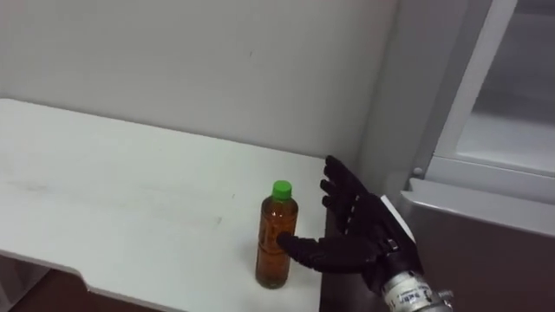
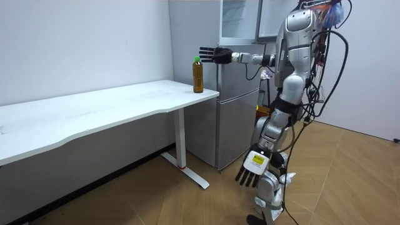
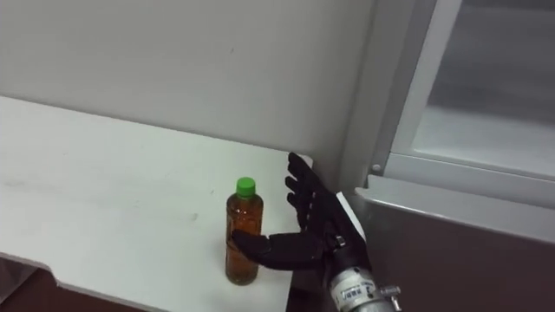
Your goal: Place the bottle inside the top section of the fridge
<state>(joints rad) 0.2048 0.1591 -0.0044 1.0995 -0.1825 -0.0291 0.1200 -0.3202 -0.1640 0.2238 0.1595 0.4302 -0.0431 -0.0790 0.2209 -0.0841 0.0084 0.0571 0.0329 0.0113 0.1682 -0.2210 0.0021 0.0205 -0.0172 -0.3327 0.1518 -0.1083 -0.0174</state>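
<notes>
An amber bottle (image 1: pixel 276 238) with a green cap stands upright near the right end of the white table (image 1: pixel 104 191), close to its front edge. My right hand (image 1: pixel 351 225) is just to the right of it, open, with its fingers spread and straight. The thumb reaches across the front of the bottle's lower half, touching or nearly touching it. In the room view the bottle (image 2: pixel 197 75) and the outstretched right hand (image 2: pixel 215 55) are at the table's end by the fridge. My left hand (image 2: pixel 251 169) hangs by my side, fingers relaxed.
A grey fridge (image 2: pixel 237 94) stands right beside the table's end, and its upper compartment (image 1: pixel 499 113) stands open, showing a white inside. A pale wall runs behind the table. I stand on the wooden floor in front of the fridge.
</notes>
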